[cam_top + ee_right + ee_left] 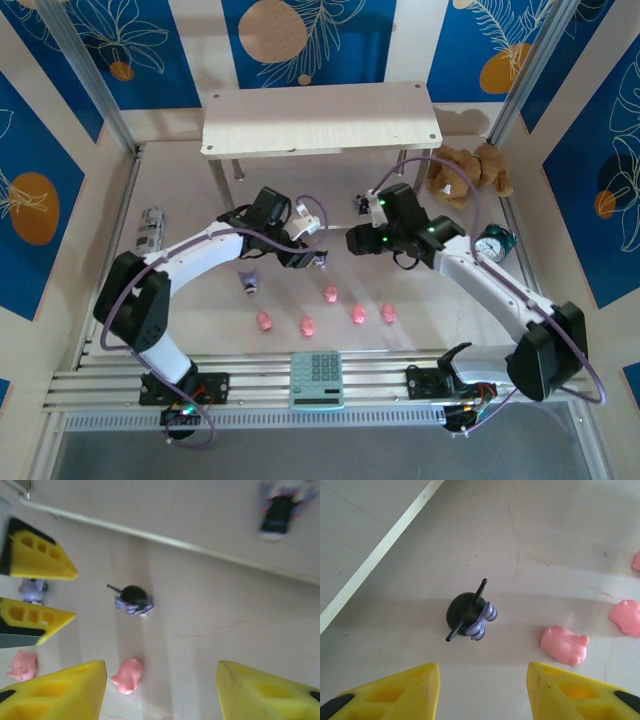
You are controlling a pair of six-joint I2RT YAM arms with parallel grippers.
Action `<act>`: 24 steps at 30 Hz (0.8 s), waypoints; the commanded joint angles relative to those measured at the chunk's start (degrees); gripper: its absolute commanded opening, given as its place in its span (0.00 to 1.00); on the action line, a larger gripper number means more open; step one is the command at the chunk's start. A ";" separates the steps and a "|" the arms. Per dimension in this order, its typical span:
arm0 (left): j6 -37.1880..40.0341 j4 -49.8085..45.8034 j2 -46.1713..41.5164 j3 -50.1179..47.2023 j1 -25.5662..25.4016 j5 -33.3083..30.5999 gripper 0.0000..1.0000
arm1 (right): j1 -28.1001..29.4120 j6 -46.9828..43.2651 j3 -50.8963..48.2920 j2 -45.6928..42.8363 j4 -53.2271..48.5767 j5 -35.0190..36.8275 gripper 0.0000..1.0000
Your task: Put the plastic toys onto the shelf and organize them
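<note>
The pale wood shelf stands at the back, its top bare. Five pink pigs lie on the table, one ahead of four in a loose row. A dark figurine stands between the grippers, a second to its left and a third near the shelf leg. My left gripper is open, and the dark figurine stands just beyond its fingertips with a pig to its right. My right gripper is open above bare table, with the dark figurine farther ahead.
A brown plush bear sits right of the shelf, with a teal alarm clock below it. A silver toy car lies at the left edge. A calculator rests on the front rails. The two grippers are close together mid-table.
</note>
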 commanded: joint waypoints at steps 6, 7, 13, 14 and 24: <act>4.51 1.04 5.67 4.04 -0.81 2.35 0.49 | -5.79 0.93 -0.91 -7.41 -2.06 -3.52 0.61; 4.68 1.03 6.13 4.41 -0.91 2.52 0.49 | -6.18 0.95 -1.15 -7.65 -2.04 -3.71 0.61; 5.90 -0.62 9.33 7.67 -1.33 3.48 0.49 | -7.26 1.09 -2.11 -7.69 -1.89 -3.84 0.61; 6.08 -0.91 9.81 8.09 -1.40 3.68 0.49 | -7.39 1.21 -2.13 -7.74 -1.88 -3.85 0.61; 7.90 -4.28 12.13 9.83 -1.55 6.71 0.49 | -9.07 1.41 -2.72 -7.79 -1.34 -4.60 0.61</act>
